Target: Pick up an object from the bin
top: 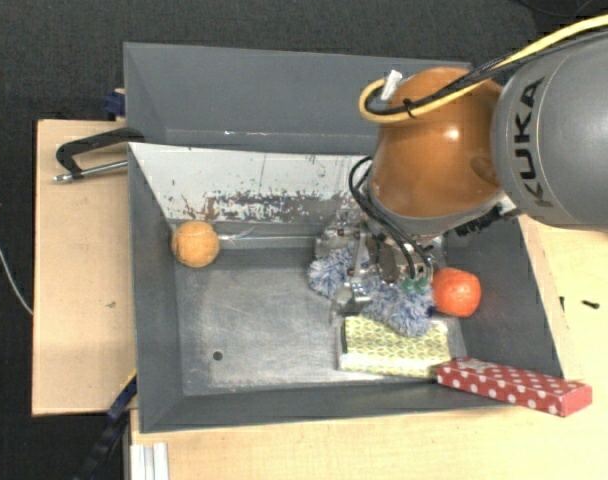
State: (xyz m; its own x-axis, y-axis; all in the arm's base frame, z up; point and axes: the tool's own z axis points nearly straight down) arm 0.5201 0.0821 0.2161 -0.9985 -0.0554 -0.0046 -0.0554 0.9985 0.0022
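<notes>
My gripper (361,273) is down in the middle right of the bin, its metal fingers pressed into a blue-grey fluffy mop-like thing (399,306). How the fingers stand is hidden in the fluff. Just right of it lies an orange-red ball (456,293). Below it a yellow-green patterned sponge pad (396,347) lies flat on the floor.
A tan-orange ball (195,244) rests at the back left of the bin floor. A long red box with white dots (512,386) lies across the bin's front right rim. The orange wrist cover hangs over the bin's back right.
</notes>
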